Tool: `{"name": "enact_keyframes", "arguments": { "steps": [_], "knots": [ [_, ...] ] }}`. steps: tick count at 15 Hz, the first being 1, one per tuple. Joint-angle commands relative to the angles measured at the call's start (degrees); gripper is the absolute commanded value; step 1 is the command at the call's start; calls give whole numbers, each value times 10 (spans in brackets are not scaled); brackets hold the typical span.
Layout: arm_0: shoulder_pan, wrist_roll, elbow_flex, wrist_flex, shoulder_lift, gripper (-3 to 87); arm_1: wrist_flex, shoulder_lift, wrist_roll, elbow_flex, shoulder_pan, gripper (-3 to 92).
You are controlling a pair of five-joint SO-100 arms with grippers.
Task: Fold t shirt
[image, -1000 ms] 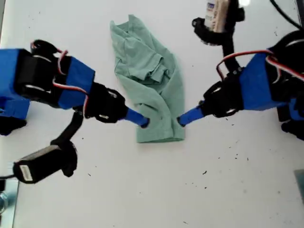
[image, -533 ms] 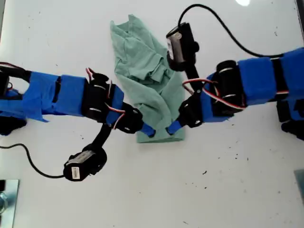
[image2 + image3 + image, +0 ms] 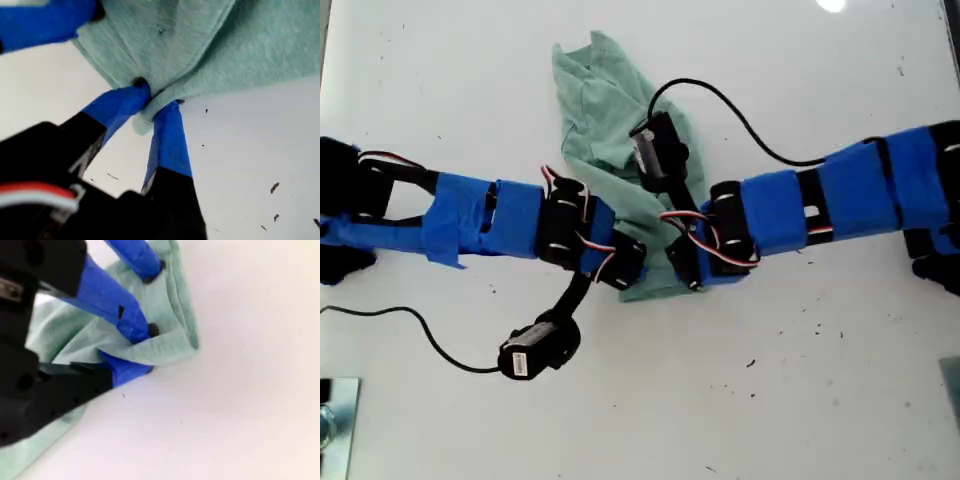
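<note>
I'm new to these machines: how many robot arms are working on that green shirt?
2. One arm reaches in from the exterior view's left, the other arm from its right. Their hands meet at the t shirt and pinch its near edge. None seems hidden.

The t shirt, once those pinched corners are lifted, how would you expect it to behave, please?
The t shirt is probably floppy: it lies rumpled and creased, so the unheld part should sag. It looks light, thin cloth bunching between my first gripper and my second gripper. It may drag across the table.

The t shirt (image 3: 240, 45) is soft, matt heathered knit cloth on a smooth white table (image 3: 800, 400) flecked with specks.
</note>
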Motion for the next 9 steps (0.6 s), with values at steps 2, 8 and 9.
{"name": "enact_keyframes", "arguments": {
  "steps": [2, 8, 9],
  "knots": [
    [37, 11, -7, -17, 69, -1, 71, 20, -56, -98, -28, -6],
    [162, 0, -7, -119, 156, -1, 128, 165, -76, -170, -171, -6],
    [173, -4, -7, -131, 156, -1, 115, 164, -73, -170, -176, -6]
  ]
}}
